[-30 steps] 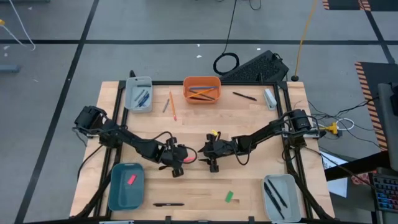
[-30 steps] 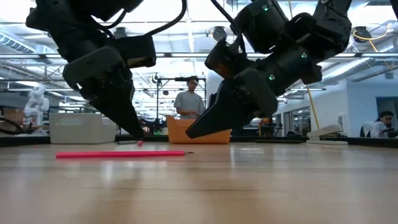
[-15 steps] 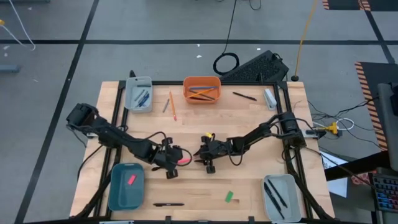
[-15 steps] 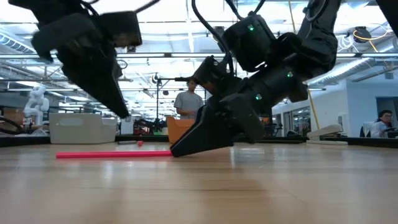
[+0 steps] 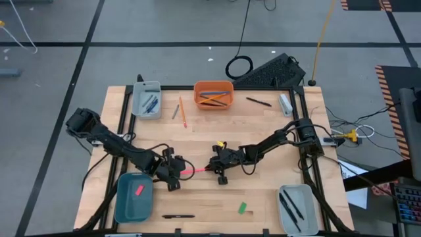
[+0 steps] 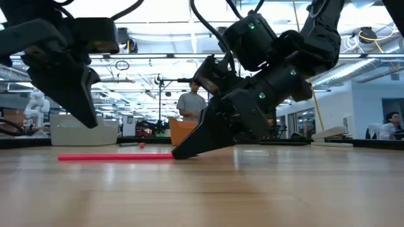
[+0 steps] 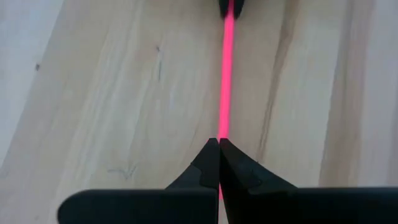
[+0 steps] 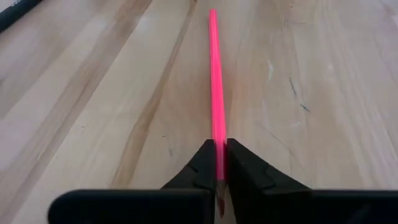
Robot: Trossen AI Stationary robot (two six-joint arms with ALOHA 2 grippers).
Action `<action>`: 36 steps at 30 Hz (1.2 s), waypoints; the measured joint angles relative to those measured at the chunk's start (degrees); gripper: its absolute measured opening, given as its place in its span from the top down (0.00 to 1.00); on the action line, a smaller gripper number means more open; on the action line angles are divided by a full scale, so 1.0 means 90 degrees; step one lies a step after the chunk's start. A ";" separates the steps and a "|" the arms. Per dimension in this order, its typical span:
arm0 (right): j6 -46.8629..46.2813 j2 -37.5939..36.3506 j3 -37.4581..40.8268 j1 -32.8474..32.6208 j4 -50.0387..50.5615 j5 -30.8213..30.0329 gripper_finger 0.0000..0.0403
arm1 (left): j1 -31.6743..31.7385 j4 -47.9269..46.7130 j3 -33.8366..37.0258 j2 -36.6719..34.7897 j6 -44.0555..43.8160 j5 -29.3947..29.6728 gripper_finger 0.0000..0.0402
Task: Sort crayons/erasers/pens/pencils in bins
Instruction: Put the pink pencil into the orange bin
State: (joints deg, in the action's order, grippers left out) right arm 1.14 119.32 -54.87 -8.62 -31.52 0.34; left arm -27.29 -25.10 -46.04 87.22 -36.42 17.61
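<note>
My right arm reached in from the right edge of the overhead frame toward the table's middle, its wrist pitched low so that my right gripper [image 5: 217, 170] touched down on the wood. Its fingers were clamped on one end of the pink pencil [image 5: 195, 171], which lay flat on the table [image 5: 263, 138] and ran leftward from them, just below the centre of the frame. In the level view that gripper [image 6: 180, 154] sat right of centre with its tip on the pencil's [image 6: 113, 157] right end. My left arm stretched from the left edge, and my left gripper [image 5: 173, 178] hung raised over the pencil's other end, fingers pressed together on nothing; the level view showed it [image 6: 88, 120] at the upper left, clear of the stick.
</note>
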 joint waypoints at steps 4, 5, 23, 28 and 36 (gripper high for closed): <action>-0.0202 -0.0131 0.0016 0.0052 0.0158 -0.0009 0.95 | -0.0010 0.0079 0.0427 -0.0374 -0.0186 0.0065 1.00; -0.0252 -0.0190 0.0014 0.0075 0.0247 -0.0005 0.94 | -0.0011 0.0199 0.0497 -0.0510 -0.0202 0.0132 1.00; -0.0549 -0.1798 0.0039 0.0567 0.1831 -0.0401 0.95 | -0.0109 0.1426 0.1991 -0.2760 -0.0089 0.1243 1.00; -0.0440 -0.2370 0.0041 0.0925 0.2258 -0.0577 0.95 | -0.0112 0.2081 0.2467 -0.3004 -0.0037 0.1248 1.00; 0.0783 -0.3042 0.0032 0.2300 0.3023 -0.1224 0.95 | -0.0095 0.3136 0.2790 -0.3345 0.0547 0.1262 1.00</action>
State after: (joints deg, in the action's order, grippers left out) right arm 8.18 91.94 -54.59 12.08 -4.31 -10.68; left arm -28.14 3.12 -20.93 57.11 -31.50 28.96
